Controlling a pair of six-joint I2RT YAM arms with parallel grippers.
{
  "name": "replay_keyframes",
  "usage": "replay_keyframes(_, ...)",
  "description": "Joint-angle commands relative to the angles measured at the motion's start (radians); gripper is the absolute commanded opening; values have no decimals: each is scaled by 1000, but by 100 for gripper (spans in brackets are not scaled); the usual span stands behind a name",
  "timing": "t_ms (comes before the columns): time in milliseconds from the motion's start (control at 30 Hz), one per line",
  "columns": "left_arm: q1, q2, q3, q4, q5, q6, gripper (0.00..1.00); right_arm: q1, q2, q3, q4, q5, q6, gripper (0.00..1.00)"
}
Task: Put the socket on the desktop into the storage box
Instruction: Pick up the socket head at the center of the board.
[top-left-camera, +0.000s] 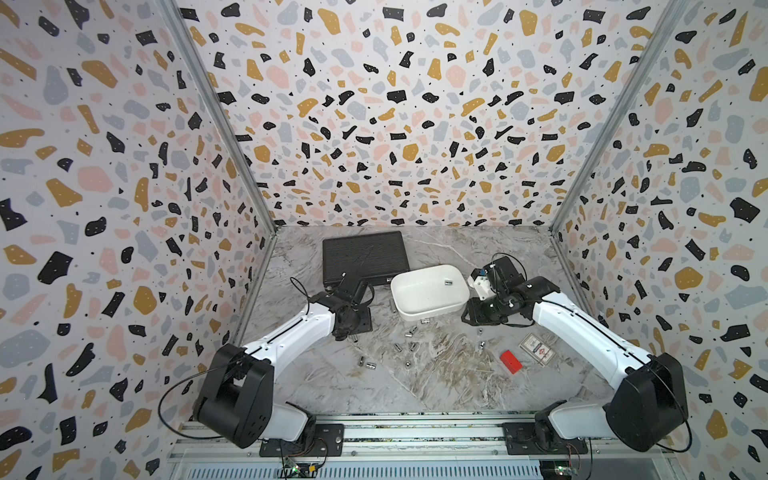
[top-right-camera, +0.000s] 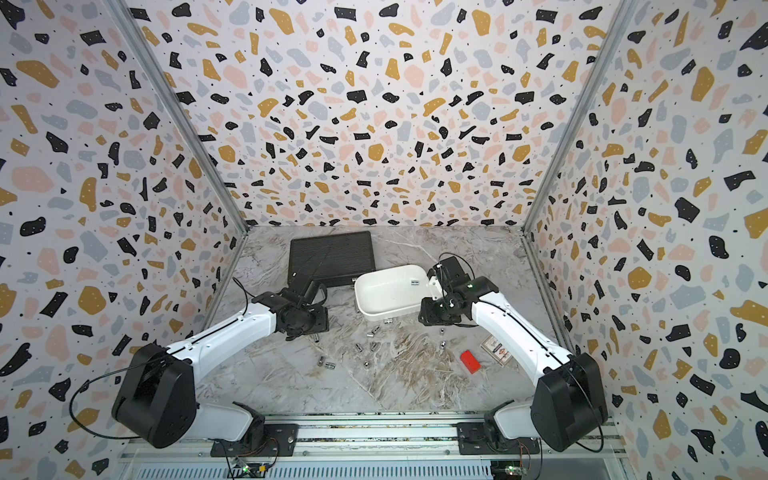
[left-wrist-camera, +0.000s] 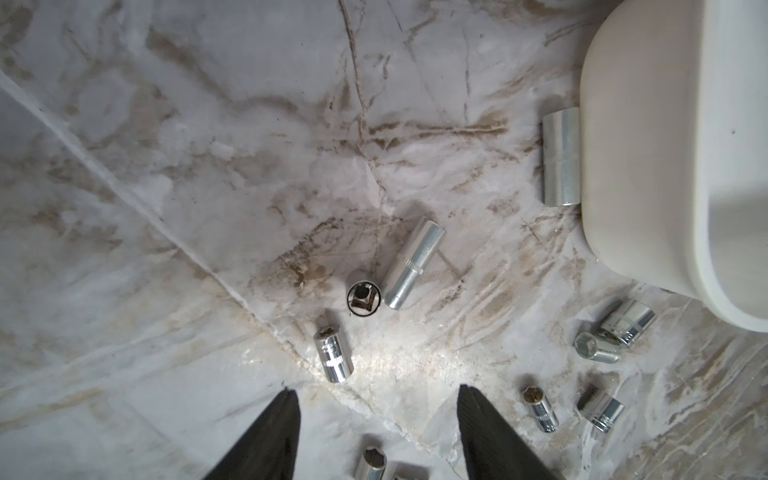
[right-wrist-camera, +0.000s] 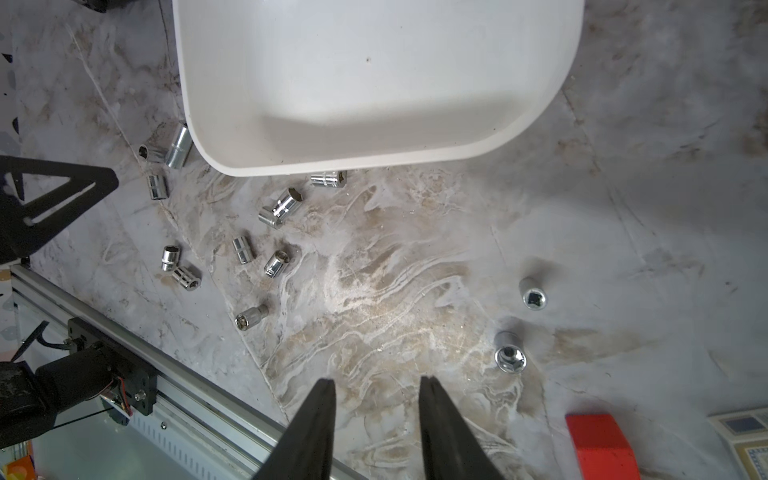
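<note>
One socket (top-left-camera: 448, 282) lies in the storage box (top-left-camera: 428, 314), set on the table (top-left-camera: 374, 390) toward its far edge within both arms' reach; loose sockets (left-wrist-camera: 332, 359) strew the near side, left gripper (left-wrist-camera: 376, 388) and right gripper (right-wrist-camera: 377, 379) both spread, empty, seemingly poised to pick.

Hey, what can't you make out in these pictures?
Box: cut off by the right wrist view's edge; the rest unseen there.
Sockets: too small in both top views to read sizes.
Card: print too small in both top views, cut off in the right wrist view.
Left gripper: tips hidden under its wrist in both top views.
</note>
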Motion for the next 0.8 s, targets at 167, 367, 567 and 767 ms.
replay_keyframes(167,20,60,47,3,-21,32,59,42,-57,-32,28,-10,-25,39)
replay_keyframes(367,36,103,62,10,-25,45,54,67,-57,-52,46,-4,-13,38)
replay_keyframes(567,48,147,87,20,-24,56,50,76,-55,-59,51,-1,-5,38)
replay_keyframes(767,55,191,115,28,-23,62,47,79,-54,-60,52,5,0,38)
